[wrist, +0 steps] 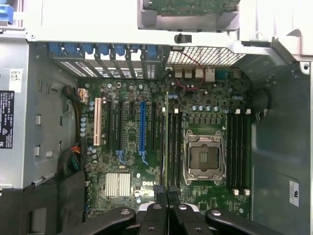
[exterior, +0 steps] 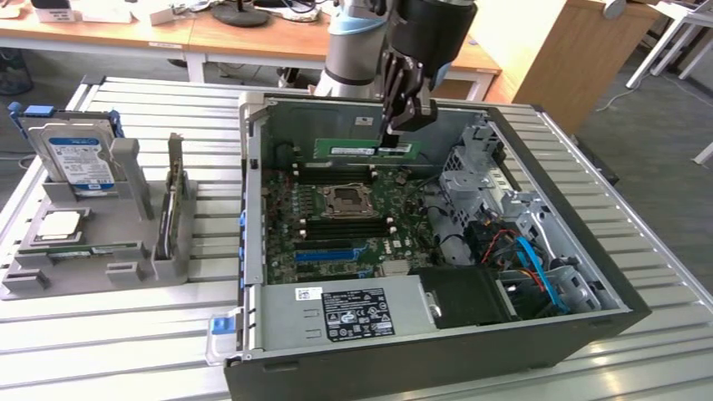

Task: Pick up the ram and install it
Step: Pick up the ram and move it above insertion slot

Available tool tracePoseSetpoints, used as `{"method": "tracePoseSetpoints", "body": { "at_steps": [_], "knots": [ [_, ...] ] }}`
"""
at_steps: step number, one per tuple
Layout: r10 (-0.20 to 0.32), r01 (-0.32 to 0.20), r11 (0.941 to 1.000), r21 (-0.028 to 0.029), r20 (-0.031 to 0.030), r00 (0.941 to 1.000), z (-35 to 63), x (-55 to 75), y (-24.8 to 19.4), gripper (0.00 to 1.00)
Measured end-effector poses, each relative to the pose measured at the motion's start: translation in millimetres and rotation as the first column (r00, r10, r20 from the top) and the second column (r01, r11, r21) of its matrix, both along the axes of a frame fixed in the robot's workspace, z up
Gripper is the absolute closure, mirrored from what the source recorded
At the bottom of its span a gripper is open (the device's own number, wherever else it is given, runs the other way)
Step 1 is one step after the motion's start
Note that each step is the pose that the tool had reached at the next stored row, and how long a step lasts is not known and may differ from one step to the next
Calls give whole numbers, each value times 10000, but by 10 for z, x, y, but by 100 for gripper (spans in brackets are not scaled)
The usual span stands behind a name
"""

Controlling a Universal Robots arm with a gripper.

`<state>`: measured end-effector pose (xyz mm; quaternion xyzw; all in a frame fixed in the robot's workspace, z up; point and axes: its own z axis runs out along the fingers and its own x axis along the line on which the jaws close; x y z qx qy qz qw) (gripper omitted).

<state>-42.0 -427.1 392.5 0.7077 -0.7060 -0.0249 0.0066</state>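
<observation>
1. Clearly the gripper (exterior: 392, 142) is clamped on the ram (exterior: 359, 149). It pinches the stick's upper long edge towards the exterior view's right end, so the contact edge faces down and stays free to meet a slot.
2. The ram hangs level above the motherboard (exterior: 334, 242) inside the open computer case (exterior: 250, 209). It is over the far part of the board and touches nothing but the gripper.
3. In the wrist view the fingertips (wrist: 159, 193) sit pressed close together. The stick shows edge-on as a thin line running alongside the black memory slots (wrist: 174, 147) just beside the CPU socket (wrist: 204, 157). I judge this pose keeps the card parallel to a slot's length.
4. Edges: the socket's metal frame flanks those slots on one side. A blue slot (wrist: 142, 127) with black neighbours lies on the other side.
5. Room: the case's side is off, so the space above the board is open. The case's far wall stands near behind the ram, and a metal drive cage (exterior: 479, 167) rises at the exterior view's right.
6. A grey holder (exterior: 106, 259) on the slatted table (exterior: 145, 109) carries a silver drive (exterior: 78, 159), well apart at the exterior view's left.
</observation>
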Motion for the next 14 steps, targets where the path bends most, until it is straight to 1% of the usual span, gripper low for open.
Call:
{"method": "tracePoseSetpoints", "body": {
  "at_steps": [14],
  "knots": [
    [0, 0, 10000, 34, -1, 10000, -85, 0, 0, 88]
  ]
}}
